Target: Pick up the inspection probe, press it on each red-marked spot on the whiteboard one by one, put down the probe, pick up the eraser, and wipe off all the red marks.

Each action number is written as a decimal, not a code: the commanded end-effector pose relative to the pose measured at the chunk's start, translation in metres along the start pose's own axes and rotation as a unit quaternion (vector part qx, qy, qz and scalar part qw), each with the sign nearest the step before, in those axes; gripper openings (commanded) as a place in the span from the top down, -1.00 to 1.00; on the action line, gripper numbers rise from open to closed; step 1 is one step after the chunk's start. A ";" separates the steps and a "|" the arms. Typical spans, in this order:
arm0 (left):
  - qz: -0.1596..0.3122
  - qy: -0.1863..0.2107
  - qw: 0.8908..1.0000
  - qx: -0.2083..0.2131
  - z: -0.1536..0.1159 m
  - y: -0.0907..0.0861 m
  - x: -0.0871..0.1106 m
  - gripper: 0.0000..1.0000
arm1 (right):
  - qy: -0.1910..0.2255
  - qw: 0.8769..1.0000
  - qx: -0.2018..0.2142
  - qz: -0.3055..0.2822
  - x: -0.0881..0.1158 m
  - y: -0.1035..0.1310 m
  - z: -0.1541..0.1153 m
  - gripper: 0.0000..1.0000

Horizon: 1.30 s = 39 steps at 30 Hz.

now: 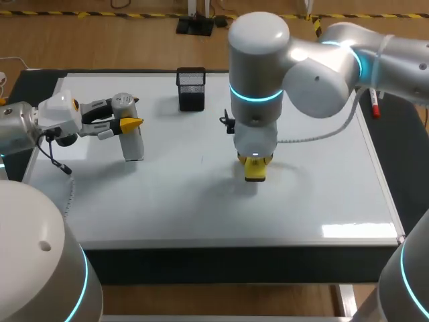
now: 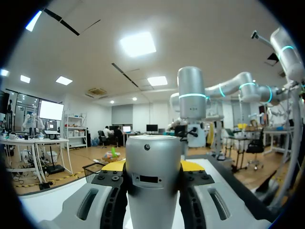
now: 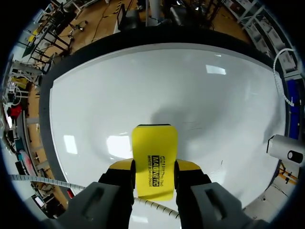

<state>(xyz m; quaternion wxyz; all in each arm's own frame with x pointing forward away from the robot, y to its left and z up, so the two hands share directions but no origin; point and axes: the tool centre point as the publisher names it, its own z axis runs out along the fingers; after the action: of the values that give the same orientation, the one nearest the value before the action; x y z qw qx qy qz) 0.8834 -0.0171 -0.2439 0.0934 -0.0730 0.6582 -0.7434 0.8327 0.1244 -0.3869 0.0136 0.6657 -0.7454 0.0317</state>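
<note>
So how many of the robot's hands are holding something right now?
2. The left hand grips the silver probe at the whiteboard's left side; the right hand holds the yellow eraser near its middle.

A dark table (image 1: 405,161) fills the space in front of me, its black surface showing as a border along the sides. Toward its far side, a little left of the middle, a small black mesh holder (image 1: 192,88) stands upright, square in outline with its open top facing up. Well apart from it, out near the table's right side, lies a marker (image 1: 374,104) with a white body and a red end, its far part hidden.
</note>
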 end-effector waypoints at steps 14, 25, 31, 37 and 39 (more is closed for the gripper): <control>0.000 0.001 1.000 0.000 0.000 -0.001 0.000 1.00 | -0.001 1.000 0.002 -0.001 0.004 0.001 -0.003 1.00; 0.000 0.001 1.000 0.000 0.000 -0.001 0.000 1.00 | 0.018 1.000 0.013 -0.018 -0.002 -0.040 -0.007 1.00; 0.000 0.001 1.000 0.000 0.000 -0.001 0.000 1.00 | 0.018 0.999 0.027 -0.005 0.002 -0.082 -0.014 1.00; 0.000 0.001 1.000 0.000 0.000 -0.001 0.000 1.00 | 0.028 0.999 0.037 0.002 0.004 -0.121 -0.016 1.00; 0.000 0.001 1.000 0.000 0.000 -0.001 0.000 1.00 | 0.026 0.999 0.037 0.001 0.002 -0.132 -0.017 1.00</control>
<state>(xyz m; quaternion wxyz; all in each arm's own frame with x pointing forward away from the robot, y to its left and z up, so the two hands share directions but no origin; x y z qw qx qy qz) 0.8834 -0.0171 -0.2439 0.0934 -0.0730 0.6582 -0.7434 0.9467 0.1048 -0.3660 -0.0028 0.6637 -0.7436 0.0807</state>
